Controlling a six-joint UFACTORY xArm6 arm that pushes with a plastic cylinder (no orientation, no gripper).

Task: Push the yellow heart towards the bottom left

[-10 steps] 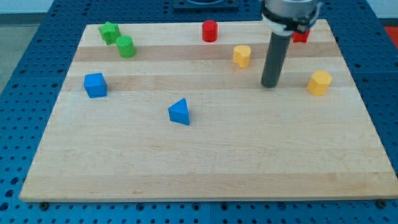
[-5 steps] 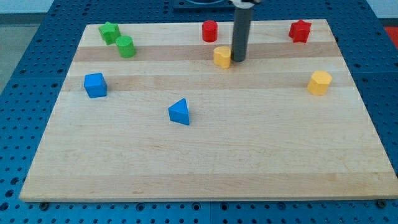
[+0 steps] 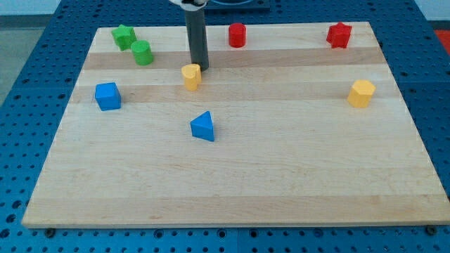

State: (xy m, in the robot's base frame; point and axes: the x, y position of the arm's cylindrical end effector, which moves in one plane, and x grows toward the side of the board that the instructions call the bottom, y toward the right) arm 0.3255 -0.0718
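Observation:
The yellow heart (image 3: 191,76) lies on the wooden board (image 3: 232,176), left of its middle in the upper half. My tip (image 3: 200,68) stands right against the heart's upper right side. The dark rod rises from there to the view's top edge. The blue triangle (image 3: 202,126) lies below the heart, toward the view's bottom. The blue cube (image 3: 107,96) lies to the heart's left.
A green star (image 3: 124,36) and a green cylinder (image 3: 143,53) sit at the top left. A red cylinder (image 3: 238,34) is at the top middle, a red star (image 3: 339,34) at the top right. A yellow hexagon (image 3: 361,93) lies at the right.
My tip swept from the right to the left and met the yellow heart. The heart has slid left and a little down across the board. The other blocks have not moved.

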